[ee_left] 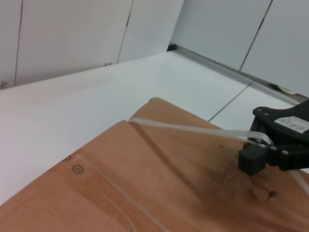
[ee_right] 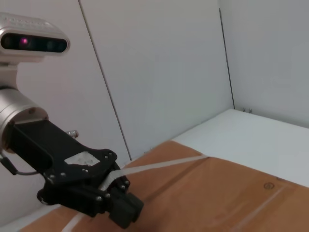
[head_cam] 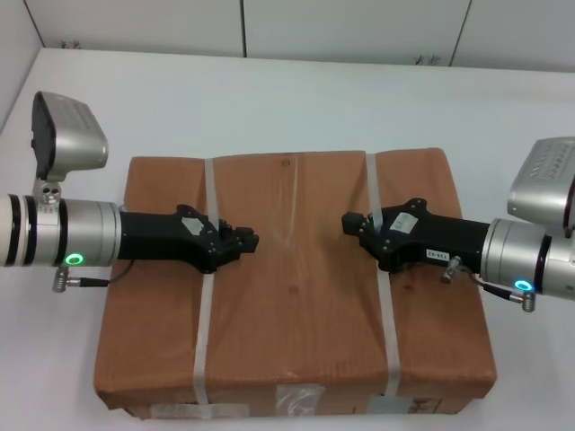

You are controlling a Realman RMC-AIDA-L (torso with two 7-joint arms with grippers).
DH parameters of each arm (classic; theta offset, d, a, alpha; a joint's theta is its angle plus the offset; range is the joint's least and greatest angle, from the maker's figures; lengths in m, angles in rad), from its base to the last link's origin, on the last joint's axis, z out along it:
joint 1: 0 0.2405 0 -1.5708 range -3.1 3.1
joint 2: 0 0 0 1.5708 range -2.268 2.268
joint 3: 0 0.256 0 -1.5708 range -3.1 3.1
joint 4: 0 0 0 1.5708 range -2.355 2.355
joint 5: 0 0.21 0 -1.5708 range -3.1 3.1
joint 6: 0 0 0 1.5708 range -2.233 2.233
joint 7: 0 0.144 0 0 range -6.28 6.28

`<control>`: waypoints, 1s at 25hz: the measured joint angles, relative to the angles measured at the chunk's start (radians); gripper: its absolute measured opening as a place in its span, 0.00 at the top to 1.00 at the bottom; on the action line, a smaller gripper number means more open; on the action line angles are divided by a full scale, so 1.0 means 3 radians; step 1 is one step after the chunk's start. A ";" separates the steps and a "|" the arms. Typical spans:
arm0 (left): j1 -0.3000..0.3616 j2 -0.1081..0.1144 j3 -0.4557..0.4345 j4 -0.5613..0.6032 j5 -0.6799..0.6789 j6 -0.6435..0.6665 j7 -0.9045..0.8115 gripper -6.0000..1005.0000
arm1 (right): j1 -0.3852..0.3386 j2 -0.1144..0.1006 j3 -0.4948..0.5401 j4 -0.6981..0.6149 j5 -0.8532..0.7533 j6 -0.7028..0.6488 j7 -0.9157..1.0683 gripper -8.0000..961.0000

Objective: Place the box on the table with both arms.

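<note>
The large brown cardboard box (head_cam: 296,323) lies flat in front of me over the white table (head_cam: 269,99); I cannot tell whether it rests on it. Two whitish straps cross it, the left strap (head_cam: 205,341) and the right strap (head_cam: 388,332). Clear tape and labels (head_cam: 296,400) show on its near side. My left gripper (head_cam: 250,240) lies over the box top, shut, with the left strap raised around its fingers (ee_right: 108,181). My right gripper (head_cam: 349,223) faces it, shut, with the right strap looped over it (ee_left: 258,137).
White wall panels (head_cam: 359,27) rise behind the table's far edge. A wall also borders the table at its far left corner (head_cam: 18,36). Bare tabletop lies beyond the box and on both sides of it.
</note>
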 joint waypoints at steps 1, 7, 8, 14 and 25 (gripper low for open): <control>-0.0001 -0.0003 0.0000 0.0000 0.0005 -0.0013 -0.0002 0.90 | 0.0002 0.0000 -0.0012 0.0003 0.0000 0.0010 0.0007 0.99; -0.0004 -0.0016 0.0000 0.0000 0.0059 -0.0094 -0.0042 0.90 | 0.0038 0.0000 -0.0154 0.0036 0.0000 0.0158 0.0094 0.97; -0.0006 -0.0016 0.0000 0.0000 0.0072 -0.0103 -0.0046 0.90 | 0.0040 0.0000 -0.0170 0.0042 0.0000 0.0172 0.0103 0.96; -0.0012 -0.0022 0.0000 0.0073 0.0176 -0.0274 -0.0102 0.90 | 0.0042 0.0000 -0.0233 0.0054 0.0000 0.0245 0.0214 0.93; -0.0045 -0.0061 -0.0001 0.0088 0.0318 -0.0484 -0.0181 0.90 | 0.0064 0.0000 -0.0364 0.0087 -0.0004 0.0425 0.0450 0.89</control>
